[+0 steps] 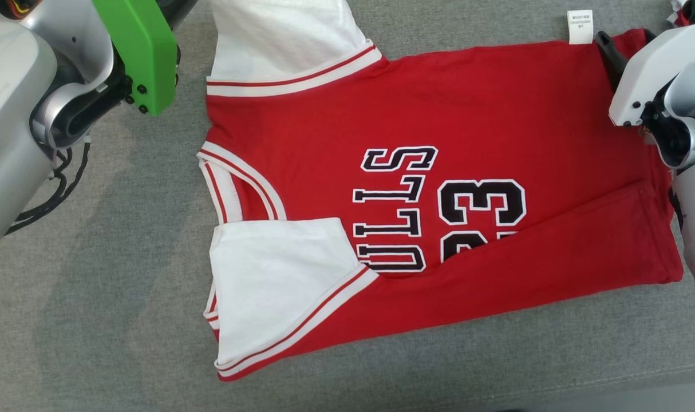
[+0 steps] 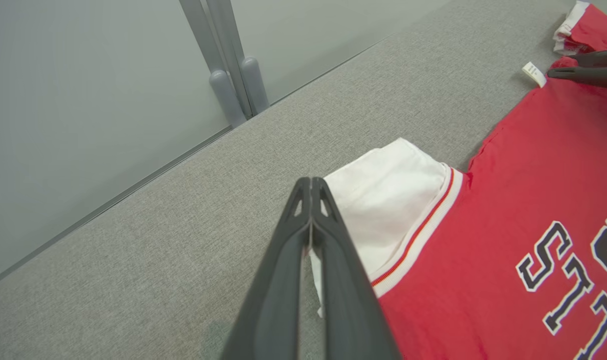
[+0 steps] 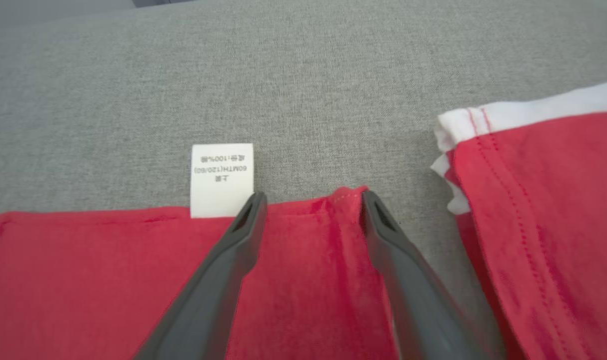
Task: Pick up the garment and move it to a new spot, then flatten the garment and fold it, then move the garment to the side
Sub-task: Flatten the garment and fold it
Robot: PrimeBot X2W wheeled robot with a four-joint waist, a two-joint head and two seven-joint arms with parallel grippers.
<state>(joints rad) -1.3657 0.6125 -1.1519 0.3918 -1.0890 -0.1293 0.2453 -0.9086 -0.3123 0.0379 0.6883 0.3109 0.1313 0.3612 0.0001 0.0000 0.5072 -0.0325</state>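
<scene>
Upper sleeve (image 1: 284, 40) beyond top edge

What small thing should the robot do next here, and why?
Probably close the right fingers on the far hem corner of the jersey. They stand open, straddling that red edge beside the white care label. The near side is already folded in, so the far side seems next to fold.

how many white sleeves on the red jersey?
2. One white fabric sleeve spreads outward at the head view's top edge; the other sleeve is folded in over the red jersey's front. None seem hidden.
</scene>
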